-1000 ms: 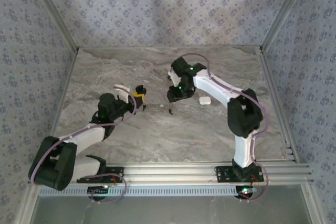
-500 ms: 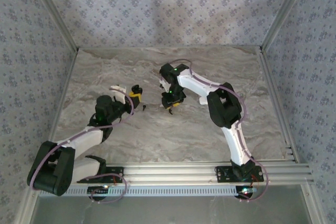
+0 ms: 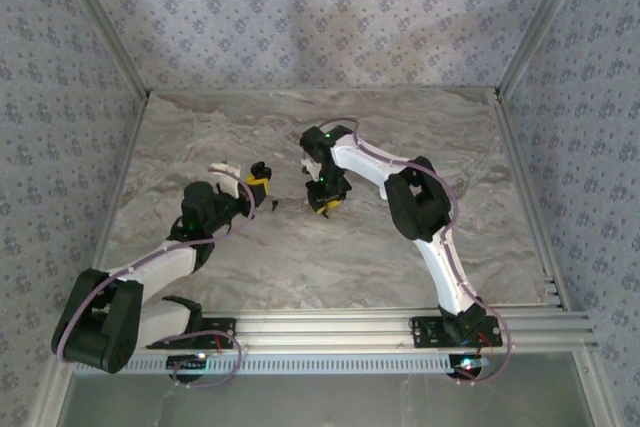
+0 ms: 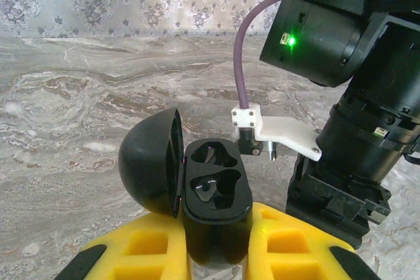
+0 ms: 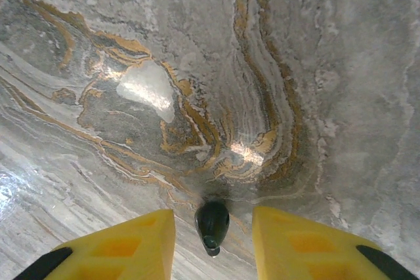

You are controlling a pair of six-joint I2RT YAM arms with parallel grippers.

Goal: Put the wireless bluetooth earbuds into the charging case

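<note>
In the left wrist view a black charging case (image 4: 216, 188) stands upright between the yellow fingers of my left gripper (image 4: 216, 244), which is shut on it. Its lid hangs open to the left, and both cavities look empty. A tiny black earbud (image 5: 212, 222) lies on the marble between the spread yellow fingers (image 5: 141, 240) of my right gripper (image 5: 213, 234), which is open; neither finger touches the bud. From above, the left gripper (image 3: 262, 182) and the right gripper (image 3: 325, 202) sit close together at mid-table.
The right arm's black wrist housing (image 4: 348, 129) looms just right of the held case. A small dark speck (image 3: 272, 204) lies on the marble table (image 3: 330, 257) between the two grippers. Aluminium rails (image 3: 330, 327) run along the near edge.
The right arm has swung left and down toward the left gripper and now straddles the black earbud. A white object seen beside it earlier is now covered by the arm.
</note>
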